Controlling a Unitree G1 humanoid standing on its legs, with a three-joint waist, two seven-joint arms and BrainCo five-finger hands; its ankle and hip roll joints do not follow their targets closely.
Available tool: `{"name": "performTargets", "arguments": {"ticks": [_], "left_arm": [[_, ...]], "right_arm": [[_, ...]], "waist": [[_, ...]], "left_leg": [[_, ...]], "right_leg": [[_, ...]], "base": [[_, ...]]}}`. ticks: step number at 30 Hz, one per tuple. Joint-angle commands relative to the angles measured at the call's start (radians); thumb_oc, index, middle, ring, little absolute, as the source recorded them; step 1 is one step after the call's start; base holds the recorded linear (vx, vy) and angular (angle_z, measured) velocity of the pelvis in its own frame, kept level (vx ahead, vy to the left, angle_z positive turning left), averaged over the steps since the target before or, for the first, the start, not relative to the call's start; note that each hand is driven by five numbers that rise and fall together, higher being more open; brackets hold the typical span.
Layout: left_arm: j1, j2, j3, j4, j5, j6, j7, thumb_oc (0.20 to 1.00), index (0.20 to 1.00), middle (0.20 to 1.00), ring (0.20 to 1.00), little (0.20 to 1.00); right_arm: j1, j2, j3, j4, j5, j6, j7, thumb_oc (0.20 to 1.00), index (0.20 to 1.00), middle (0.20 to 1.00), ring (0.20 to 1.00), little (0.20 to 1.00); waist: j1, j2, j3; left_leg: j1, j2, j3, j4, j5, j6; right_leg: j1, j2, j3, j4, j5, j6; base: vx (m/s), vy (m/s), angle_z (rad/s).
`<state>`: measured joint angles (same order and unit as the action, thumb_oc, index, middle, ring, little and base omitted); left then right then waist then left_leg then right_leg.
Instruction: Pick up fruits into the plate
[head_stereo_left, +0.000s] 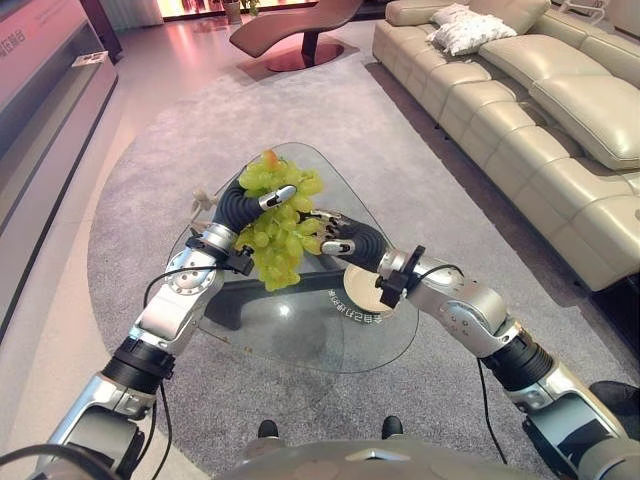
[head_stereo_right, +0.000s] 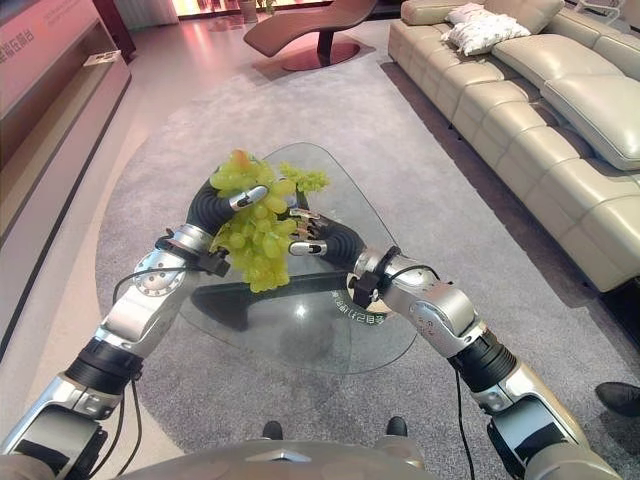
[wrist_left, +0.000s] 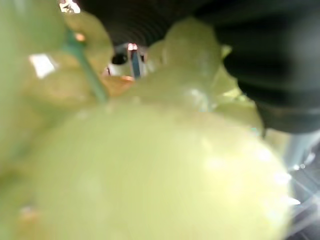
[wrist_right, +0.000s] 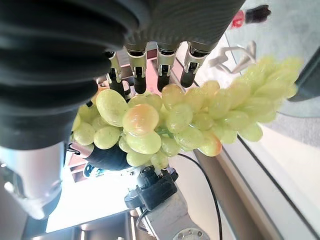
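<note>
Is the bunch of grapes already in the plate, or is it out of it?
Out. The bunch of green grapes hangs above the glass table, held by the left robot hand, with the right robot hand open beside it; the plate is partly hidden beneath the right arm.

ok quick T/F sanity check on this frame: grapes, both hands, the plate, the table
1. The grape bunch is lifted above the glass table. True.
2. The grapes are purple. False: they are green, a few blushed orange.
3. Both the left hand and the right hand are at the bunch. True: the left holds it from the side, and the right hand's fingers rest against its side.
4. The grapes already lie in the plate. False: the bunch is held up, away from the plate, which sits on the table under the right wrist.
5. The table stands on bare wooden floor. False: it stands on a grey carpet.
</note>
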<state>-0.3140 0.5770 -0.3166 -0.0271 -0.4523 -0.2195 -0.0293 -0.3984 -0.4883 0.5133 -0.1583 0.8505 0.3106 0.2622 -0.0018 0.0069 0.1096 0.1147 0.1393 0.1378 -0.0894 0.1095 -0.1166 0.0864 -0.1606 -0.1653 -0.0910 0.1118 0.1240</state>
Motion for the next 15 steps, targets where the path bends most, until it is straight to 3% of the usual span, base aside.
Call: {"name": "performTargets", "arguments": {"ticks": [1, 10, 15], "left_arm": [[-0.086, -0.026, -0.047, -0.119, -0.063, -0.074, -0.021, 0.2, 0.2, 0.2, 0.2, 0.2], [-0.113, -0.063, -0.073, -0.143, -0.206, -0.046, -0.05, 0.2, 0.2, 0.2, 0.2, 0.2], [-0.106, -0.078, -0.056, -0.147, -0.283, -0.036, -0.073, 0.2, 0.2, 0.2, 0.2, 0.2]], "right_arm": [[-0.041, 0.086, 0.029, -0.124, 0.084, -0.01, 0.017, 1.0, 1.0, 1.0, 1.0, 1.0], [-0.051, 0.115, 0.065, -0.113, 0.098, 0.025, 0.042, 1.0, 1.0, 1.0, 1.0, 1.0], [-0.049, 0.115, 0.059, -0.106, 0.074, 0.0, 0.045, 1.0, 1.0, 1.0, 1.0, 1.0]], "waist": [[0.003, -0.025, -0.024], [0.005, -0.024, -0.03], [0.005, -0.024, -0.036]], "left_leg": [[0.015, -0.038, 0.025, 0.045, -0.158, 0.03], [0.026, -0.036, 0.025, 0.039, -0.157, 0.028], [0.029, -0.031, 0.032, 0.039, -0.156, 0.027]], "right_leg": [[0.048, -0.02, -0.079, 0.053, -0.121, 0.02], [0.057, -0.026, -0.09, 0.054, -0.121, 0.022], [0.061, -0.03, -0.095, 0.052, -0.119, 0.023]], "base": [[0.0, 0.0, 0.0], [0.0, 0.0, 0.0], [0.0, 0.0, 0.0]]}}
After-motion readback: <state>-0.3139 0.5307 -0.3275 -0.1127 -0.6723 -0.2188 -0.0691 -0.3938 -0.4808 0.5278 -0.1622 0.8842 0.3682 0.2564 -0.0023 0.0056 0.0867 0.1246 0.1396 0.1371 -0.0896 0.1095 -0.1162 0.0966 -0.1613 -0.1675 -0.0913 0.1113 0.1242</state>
